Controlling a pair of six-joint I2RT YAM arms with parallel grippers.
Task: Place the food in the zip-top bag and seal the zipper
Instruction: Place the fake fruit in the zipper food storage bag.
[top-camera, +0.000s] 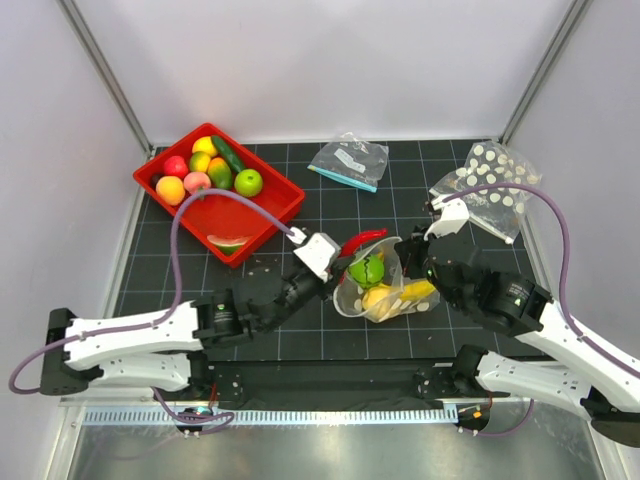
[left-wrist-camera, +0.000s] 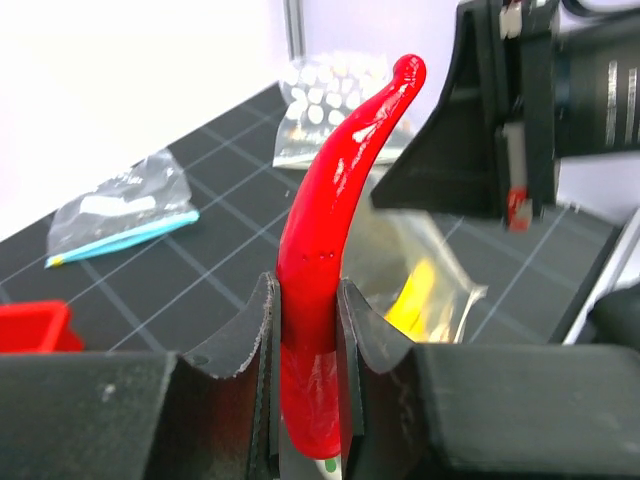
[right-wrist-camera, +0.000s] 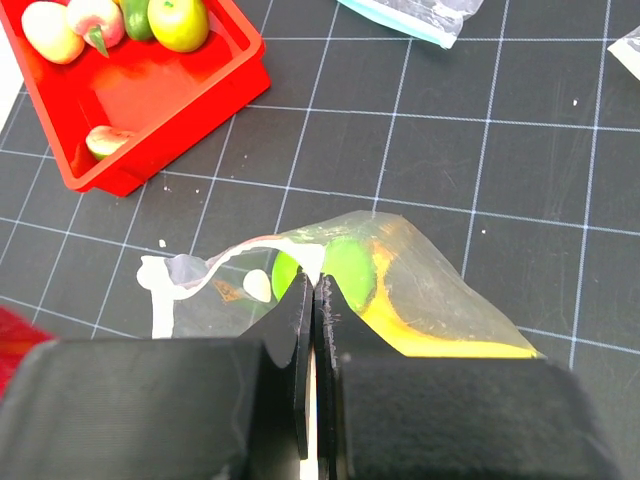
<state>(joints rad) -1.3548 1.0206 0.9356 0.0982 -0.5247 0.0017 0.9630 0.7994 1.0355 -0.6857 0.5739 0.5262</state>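
Observation:
The zip-top bag sits mid-table, white-dotted, mouth held up and open. Inside it lie a green fruit and yellow bananas. My right gripper is shut on the bag's rim; the wrist view shows its fingers pinching the zipper edge, with the green fruit behind the plastic. My left gripper is shut on a red chili pepper, tip pointing up. From above, the chili hovers at the bag's left rim. More food lies in the red tray.
The red tray stands at the back left, with a watermelon slice in its near corner. A clear undotted bag with a teal strip lies at the back middle. A second dotted bag lies at the back right.

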